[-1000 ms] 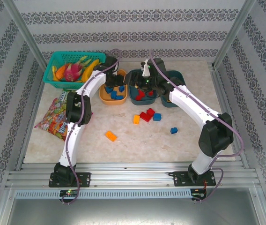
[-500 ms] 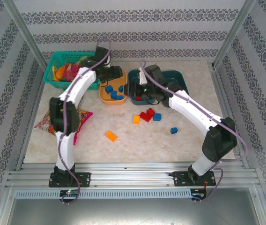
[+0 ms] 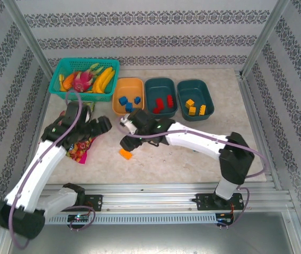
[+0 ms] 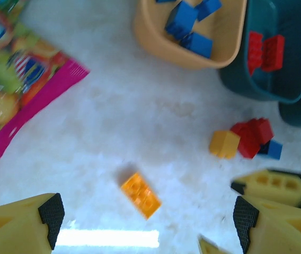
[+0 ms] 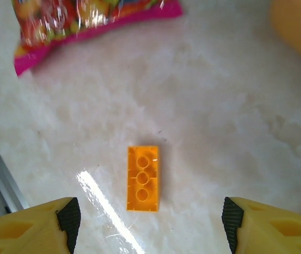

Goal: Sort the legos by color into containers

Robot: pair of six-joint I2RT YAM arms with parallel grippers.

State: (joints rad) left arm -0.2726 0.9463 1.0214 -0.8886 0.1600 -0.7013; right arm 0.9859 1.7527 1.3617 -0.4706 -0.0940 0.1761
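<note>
Bare tabletop [image 5: 219,106] — apparently — around orange brick [image 5: 142,178]

Bright light from above, white glare streak on the glossy worktop [image 5: 219,106] beside the orange brick [image 5: 143,178], soft shadows, left wrist view blurred, snack bag [image 4: 18,79] smeared

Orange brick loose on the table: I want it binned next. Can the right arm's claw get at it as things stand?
Probably yes. In the right wrist view the orange brick lies bare on the table, centred between the open fingers of the right claw, with nothing over it.
</note>
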